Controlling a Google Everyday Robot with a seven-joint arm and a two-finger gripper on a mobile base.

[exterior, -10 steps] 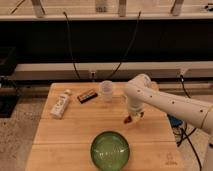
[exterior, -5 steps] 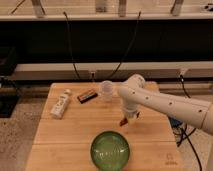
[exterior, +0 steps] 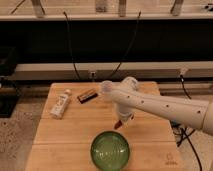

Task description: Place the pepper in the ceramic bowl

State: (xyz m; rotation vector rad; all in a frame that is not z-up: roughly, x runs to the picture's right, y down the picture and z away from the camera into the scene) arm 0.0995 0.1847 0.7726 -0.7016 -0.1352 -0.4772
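The small reddish pepper (exterior: 118, 123) hangs at the tip of my gripper (exterior: 121, 120), which is shut on it and holds it a little above the wooden table (exterior: 60, 132). The white arm reaches in from the right. The green ceramic bowl (exterior: 111, 150) sits at the table's front edge, just below and slightly left of the pepper. The pepper is near the bowl's far rim, outside the bowl.
A clear plastic cup (exterior: 105, 87) stands at the back of the table, partly behind the arm. A flat dark brown bar (exterior: 87, 95) and a white bottle (exterior: 60, 104) lie at the back left. Black cables hang behind the table.
The gripper with the pepper has moved left and slightly toward the front, closer to the bowl's far rim. The other objects have not moved.
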